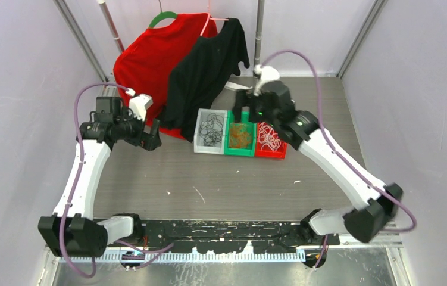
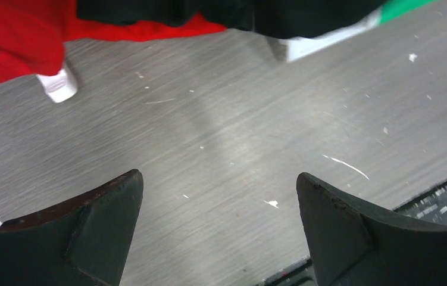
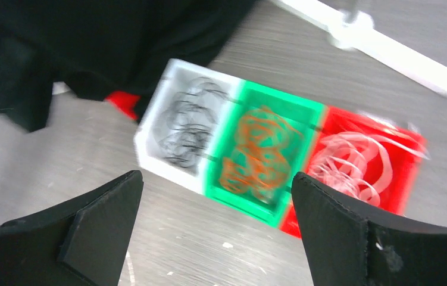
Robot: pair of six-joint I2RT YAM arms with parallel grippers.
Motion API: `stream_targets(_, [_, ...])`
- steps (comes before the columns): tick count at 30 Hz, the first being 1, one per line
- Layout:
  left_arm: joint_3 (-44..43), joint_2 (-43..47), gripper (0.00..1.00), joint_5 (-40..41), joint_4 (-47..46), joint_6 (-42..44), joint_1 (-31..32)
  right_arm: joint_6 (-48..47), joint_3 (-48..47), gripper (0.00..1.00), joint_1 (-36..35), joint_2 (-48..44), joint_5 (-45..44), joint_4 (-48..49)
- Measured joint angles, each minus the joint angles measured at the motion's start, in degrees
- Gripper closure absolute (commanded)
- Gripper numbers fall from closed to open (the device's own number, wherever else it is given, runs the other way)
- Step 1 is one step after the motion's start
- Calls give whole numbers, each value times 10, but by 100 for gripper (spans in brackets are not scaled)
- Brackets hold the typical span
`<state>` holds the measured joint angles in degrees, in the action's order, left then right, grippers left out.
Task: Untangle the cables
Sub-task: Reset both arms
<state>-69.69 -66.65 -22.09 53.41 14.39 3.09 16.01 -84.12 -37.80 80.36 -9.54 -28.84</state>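
R gripper (image 3: 215, 182) jaws wide apart, empty, above far end of green bin (image 1: 238, 152); L gripper (image 2: 219, 179) same, over worktop (image 1: 209, 179) left of white bin (image 1: 208, 149); black cables (image 1: 211, 128) in white bin, orange cables (image 1: 240, 136) in green, white cables (image 1: 268, 138) in red bin (image 1: 271, 155), centre, nearer far edge.

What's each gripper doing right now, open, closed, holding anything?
Left gripper: open, empty, over the grey wood-grain table.
Right gripper: open, empty, by the green plastic bin.
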Motion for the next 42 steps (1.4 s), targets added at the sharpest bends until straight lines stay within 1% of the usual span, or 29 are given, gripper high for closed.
stream_targets(4, [53,-28,1,-13,-88,-10,-55,30,139,0,87,-128,-39,5])
stream_targets(5, [85,-34,0,-16,-127,-17,-65,41,170,0,113,-157,-60,7])
stream_targets(8, [175,-44,1,-13,-228,-37,-78,81,257,0,182,-225,-191,33])
stream_targets(10, [242,-44,1,-8,-309,-55,-80,83,328,0,207,-253,-298,96])
stream_targets(13, [323,-44,1,0,-426,-86,-80,27,472,0,225,-272,-411,273])
stream_targets(14, [346,-46,1,1,-470,-98,-81,1,523,0,233,-265,-441,341])
stream_targets(15, [367,-51,1,1,-517,-109,-81,-12,560,0,243,-250,-464,385])
stream_targets(16, [392,-66,1,1,-587,-121,-81,-14,579,0,255,-232,-478,406])
stream_targets(17, [396,-71,1,2,-603,-124,-81,-10,590,0,270,-208,-490,422])
stream_targets(18, [410,-85,1,2,-650,-129,-81,-4,596,0,285,-185,-497,438])
stream_targets(21, [448,-130,1,12,-776,-143,-81,19,620,0,308,-140,-504,512])
stream_targets(25, [492,-176,0,18,-906,-155,-81,34,659,0,309,-68,-502,608])
stream_targets(29, [525,-228,1,20,-1028,-158,-81,29,678,0,309,-3,-487,693])
stream_targets(33, [535,-236,1,26,-1067,-159,-80,2,679,0,309,28,-436,756])
stream_targets(35, [534,-236,1,34,-1084,-159,-74,-23,683,0,309,39,-376,800])
stream_targets(37, [530,-236,0,46,-1083,-156,-66,-54,692,0,306,74,-325,869])
stream_targets(38, [527,-236,0,50,-1080,-154,-59,-65,695,0,303,95,-304,887])
stream_targets(42, [515,-235,1,57,-1074,-148,-42,-79,688,0,310,106,-244,865])
